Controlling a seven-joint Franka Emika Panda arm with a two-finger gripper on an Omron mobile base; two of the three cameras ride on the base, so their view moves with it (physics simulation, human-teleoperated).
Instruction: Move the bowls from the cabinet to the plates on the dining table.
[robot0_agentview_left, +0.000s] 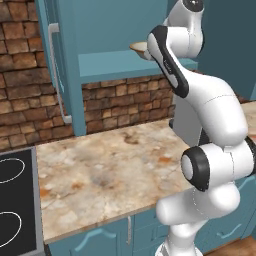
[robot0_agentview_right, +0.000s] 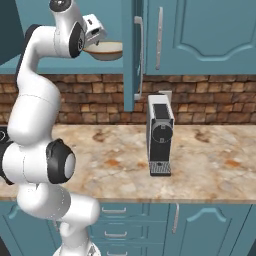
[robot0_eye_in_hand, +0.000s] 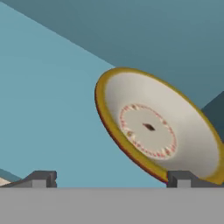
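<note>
Bowl (robot0_eye_in_hand: 157, 127) on cabinet (robot0_agentview_right: 200, 35) shelf | end effector (robot0_eye_in_hand: 111, 177) spread wide, empty | coffee machine (robot0_agentview_right: 160, 134) on counter (robot0_agentview_right: 210, 155) below

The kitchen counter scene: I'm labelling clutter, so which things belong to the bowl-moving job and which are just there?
Part of the job:
- cream-white shallow bowl with tan-brown rim, on the shelf
- teal-blue wall cabinet with open door
- open two-finger gripper, close to the bowl

Just there:
- black and silver coffee machine
- black cooktop
- beige mottled marble counter
- brick wall
</note>
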